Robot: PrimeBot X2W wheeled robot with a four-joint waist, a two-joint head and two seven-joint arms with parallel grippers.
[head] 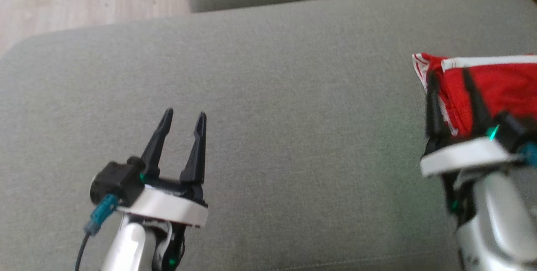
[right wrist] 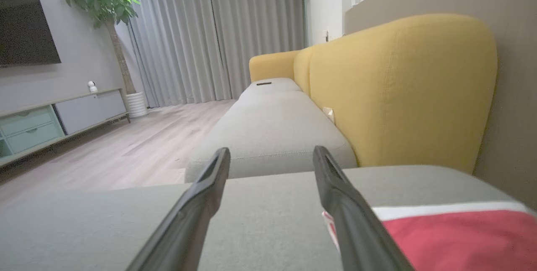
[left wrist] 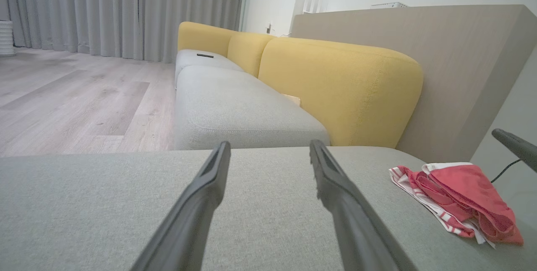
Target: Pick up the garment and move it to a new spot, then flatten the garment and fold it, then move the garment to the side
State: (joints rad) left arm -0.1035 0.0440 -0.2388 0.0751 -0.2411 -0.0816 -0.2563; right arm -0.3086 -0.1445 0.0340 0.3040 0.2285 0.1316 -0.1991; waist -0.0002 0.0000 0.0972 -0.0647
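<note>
- Reading the scene, we judge the task to be at or near its last step: the garment (head: 499,82), red with a white band, lies at the far right of the grey seat cushion (head: 268,95), close to the yellow backrest (left wrist: 340,86).
- From the left wrist view we see it as a compact, layered bundle and not spread flat. That suggests to us the folding is done, though the layers are uneven and a striped edge sticks out on one side.
- Our left gripper (head: 185,114) hovers over the bare middle of the cushion, well apart from the garment. Its two fingers are spread and nothing is between them.
- Our right gripper (head: 449,76) is blurred in the head view, where its fingers overlap the garment's near edge. The right wrist view is clearer: the fingers stand apart with grey cushion and the garment's striped corner showing between them, and the red cloth lies just beside and under one of them. We take it that no cloth is held.
- In the left wrist view, one dark fingertip of the right gripper shows at the right edge, above the bundle and apart from it.
- If the placement counts as "to the side", the next move is only to lift the right arm clear, rising straight so a finger does not snag the top layer and undo the fold.
- If the bundle needs tidying, the right fingers would have to close on the full stack at its near edge, not on one loose layer.
</note>
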